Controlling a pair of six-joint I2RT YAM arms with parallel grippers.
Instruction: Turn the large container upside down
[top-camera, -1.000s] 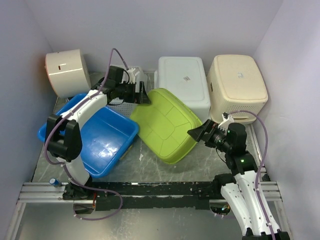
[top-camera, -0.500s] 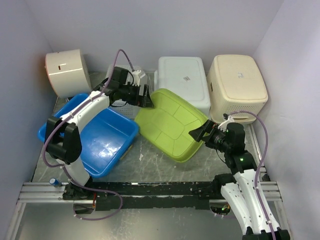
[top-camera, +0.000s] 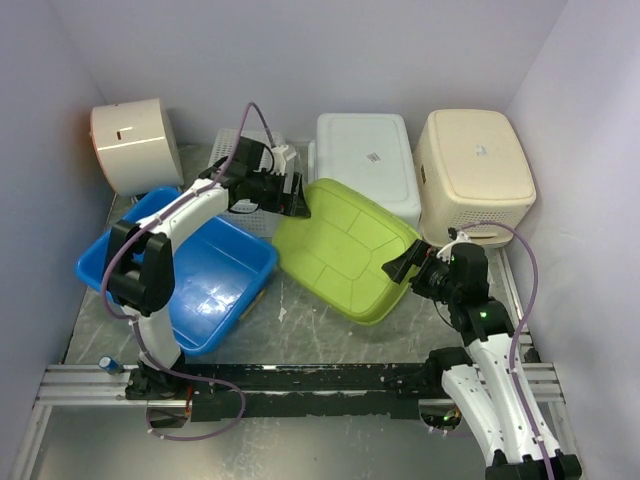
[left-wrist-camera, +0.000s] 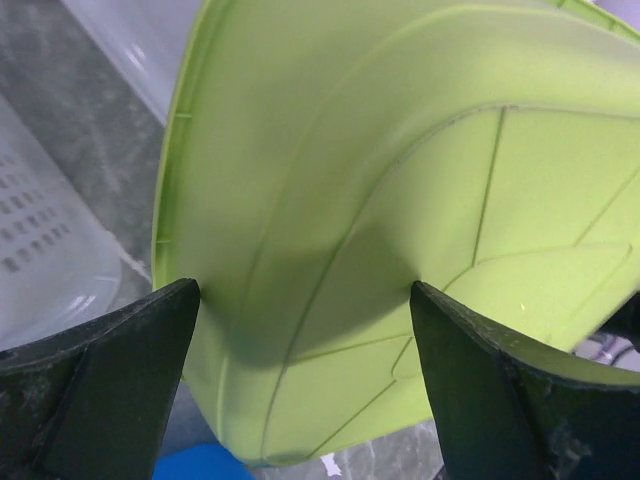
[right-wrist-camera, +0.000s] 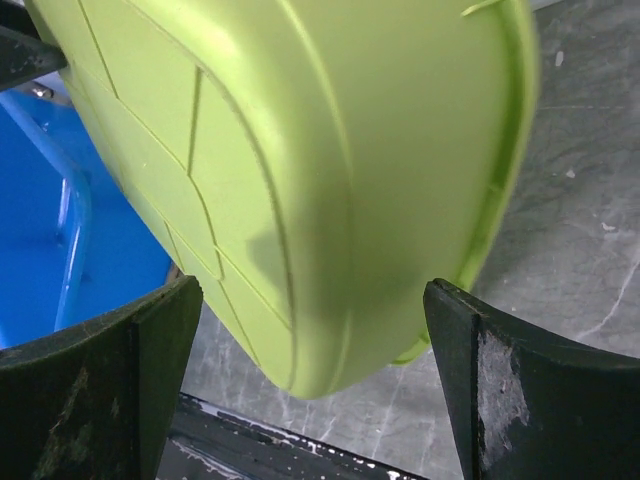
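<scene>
One lime-green container (top-camera: 345, 250) sits tilted, grooved underside facing up.

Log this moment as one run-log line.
green tub: bottom up, tilted | left gripper: open, at far-left corner | right gripper: open, at near-right corner | blue tub: upright, beside it
</scene>
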